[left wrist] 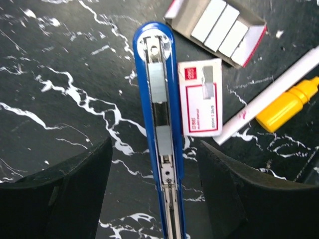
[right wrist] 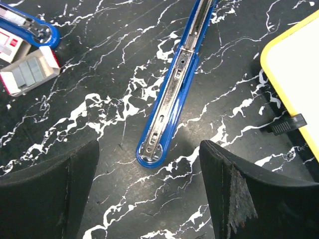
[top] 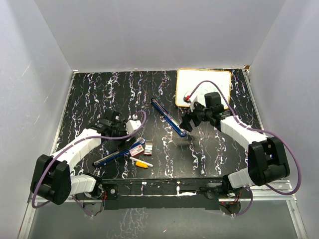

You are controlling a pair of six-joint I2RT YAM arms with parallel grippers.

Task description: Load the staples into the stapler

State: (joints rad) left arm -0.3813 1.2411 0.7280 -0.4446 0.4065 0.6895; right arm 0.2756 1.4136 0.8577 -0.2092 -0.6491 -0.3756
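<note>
Blue stapler (left wrist: 158, 114) lies below our left gripper (left wrist: 154, 144), fingers spread apart; its camera shows the staples (left wrist: 222, 30), tiny from above. Our right gripper (right wrist: 149, 144) is spread too.

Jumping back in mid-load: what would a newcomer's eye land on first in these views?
Two long blue stapler pieces lie apart on the black marbled table, metal channels facing up: the near-left piece below the open left gripper, the centre piece below the open right gripper. Beside the near-left piece sit the open tray of staples, its red-and-white sleeve, a white stick and a yellow bottle.
</note>
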